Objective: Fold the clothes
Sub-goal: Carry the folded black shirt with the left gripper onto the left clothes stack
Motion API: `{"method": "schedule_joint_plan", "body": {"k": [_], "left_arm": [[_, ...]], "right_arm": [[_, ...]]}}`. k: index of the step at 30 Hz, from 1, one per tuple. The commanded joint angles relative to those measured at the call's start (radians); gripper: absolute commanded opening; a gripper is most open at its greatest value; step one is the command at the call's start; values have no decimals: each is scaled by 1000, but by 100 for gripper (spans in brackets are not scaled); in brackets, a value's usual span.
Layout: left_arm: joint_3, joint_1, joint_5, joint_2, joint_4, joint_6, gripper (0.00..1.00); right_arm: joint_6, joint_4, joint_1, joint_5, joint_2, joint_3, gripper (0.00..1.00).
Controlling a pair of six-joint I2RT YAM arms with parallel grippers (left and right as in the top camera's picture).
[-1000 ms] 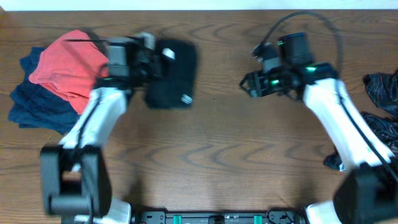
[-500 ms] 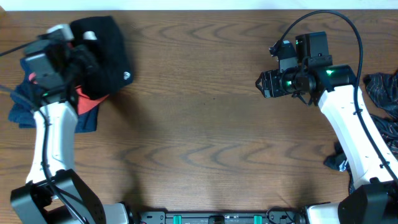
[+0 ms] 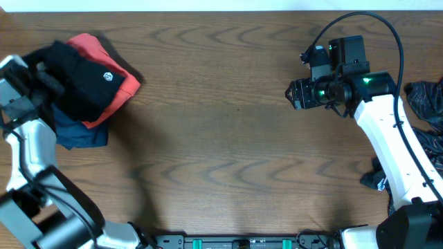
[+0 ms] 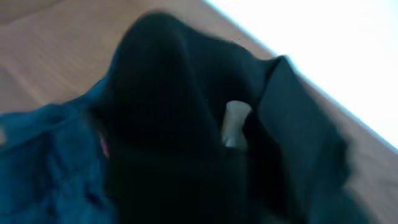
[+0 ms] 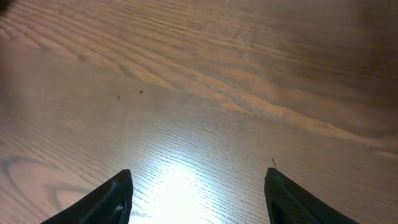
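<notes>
A folded black garment [image 3: 83,83] with a small white logo lies on top of a red garment [image 3: 119,91] and a blue garment [image 3: 77,133] stacked at the table's far left. My left gripper [image 3: 38,76] is at the black garment's left edge and is opening to let go of it. In the left wrist view the black garment [image 4: 161,124] fills the frame and hides the fingers; the blue garment [image 4: 43,162] shows at the left. My right gripper [image 3: 294,93] is open and empty over bare table at the right [image 5: 196,193].
A heap of dark unfolded clothes [image 3: 426,100] lies at the table's right edge, with a piece [image 3: 374,181] beside the right arm's base. The back edge of the table runs just behind the stack.
My left gripper carried the black garment from the table's left-middle out to the far left and lowered it onto the red and blue garments. The right arm rose slightly, then stayed still.
</notes>
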Motion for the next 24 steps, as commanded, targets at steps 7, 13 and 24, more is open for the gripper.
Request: {"method": "schedule_joint_plan", "body": {"k": [7,13,24], "left_arm": [[5,120,20,50,77,-43,99],[10,151,246,-58,210,-114,98],[10,-51,370,-78,112,-31,87]], "right_arm": [[6,-26,-6,3,4,-2,66],[6,-22,-6,3,4,-2,66],[6,-21,-6,4,4,-2,66]]}}
